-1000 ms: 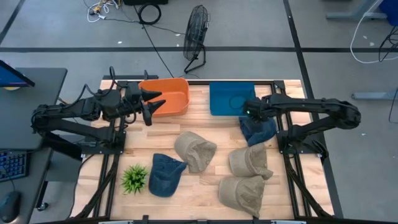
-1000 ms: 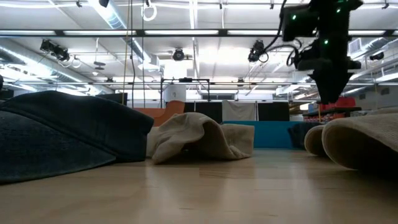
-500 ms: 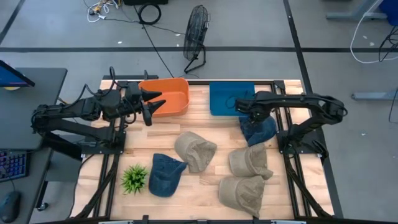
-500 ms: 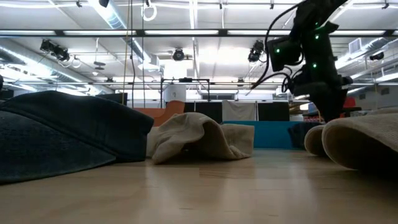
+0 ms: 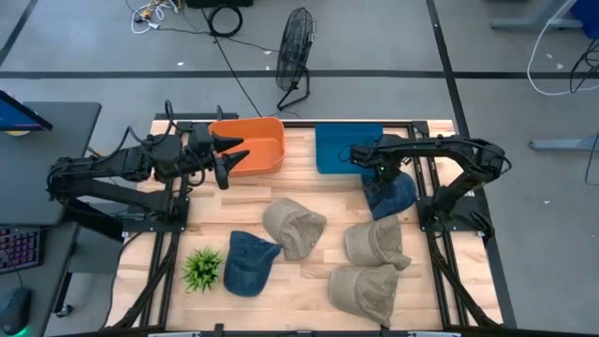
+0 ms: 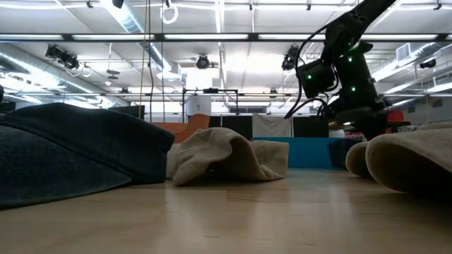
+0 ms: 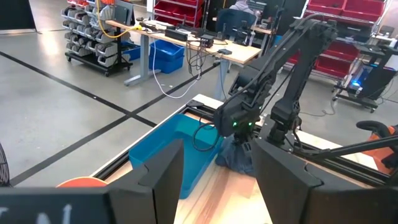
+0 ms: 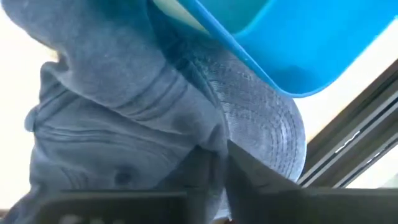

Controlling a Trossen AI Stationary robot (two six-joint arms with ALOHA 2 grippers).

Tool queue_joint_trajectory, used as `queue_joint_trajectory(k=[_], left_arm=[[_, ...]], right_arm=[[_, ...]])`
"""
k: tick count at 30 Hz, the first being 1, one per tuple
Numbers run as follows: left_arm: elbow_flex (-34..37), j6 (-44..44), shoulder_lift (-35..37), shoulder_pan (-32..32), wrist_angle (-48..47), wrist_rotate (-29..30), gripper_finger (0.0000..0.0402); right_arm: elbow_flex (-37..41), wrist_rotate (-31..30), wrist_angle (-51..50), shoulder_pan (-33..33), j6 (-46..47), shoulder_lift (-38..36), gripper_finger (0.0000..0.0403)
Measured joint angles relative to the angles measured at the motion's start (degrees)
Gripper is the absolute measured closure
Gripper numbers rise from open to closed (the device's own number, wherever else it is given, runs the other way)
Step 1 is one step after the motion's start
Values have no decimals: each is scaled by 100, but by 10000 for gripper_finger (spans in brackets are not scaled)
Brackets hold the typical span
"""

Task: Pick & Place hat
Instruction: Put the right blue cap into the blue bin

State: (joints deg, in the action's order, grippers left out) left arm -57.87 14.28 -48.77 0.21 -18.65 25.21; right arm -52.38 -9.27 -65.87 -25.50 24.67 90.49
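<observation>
Right tool [image 5: 378, 174] clamped on the blue cap [image 5: 389, 195], which lies on the worktop [image 5: 309, 192] beside the blue bin [image 5: 344, 148], brim toward the bin. Left tool [image 5: 227, 157] open, idle near the orange bin [image 5: 253, 146].

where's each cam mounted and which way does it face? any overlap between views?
High: overhead, straight down; both arms, blue bin, orange bin.
Low: table height, level across; tan hat, right arm above.
Left wrist: on the left arm, facing across the table; own fingers, right arm beyond.
Right wrist: pressed close on the blue hat.
Shared: high, left and right wrist all show the blue bin.
</observation>
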Motion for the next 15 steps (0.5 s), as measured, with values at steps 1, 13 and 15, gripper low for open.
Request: queue_joint_trajectory(k=[1, 13, 15], left_arm=[[0, 0, 0, 0, 0, -2, 209], [0, 0, 0, -2, 0, -2, 209], [0, 4, 0, 0, 3, 0, 209]], right_arm=[[0, 68, -22, 0, -25, -31, 388], [-506, 1040, -1413, 323, 54, -1199, 396], [-819, 1143, -1441, 323, 56, -1438, 398]])
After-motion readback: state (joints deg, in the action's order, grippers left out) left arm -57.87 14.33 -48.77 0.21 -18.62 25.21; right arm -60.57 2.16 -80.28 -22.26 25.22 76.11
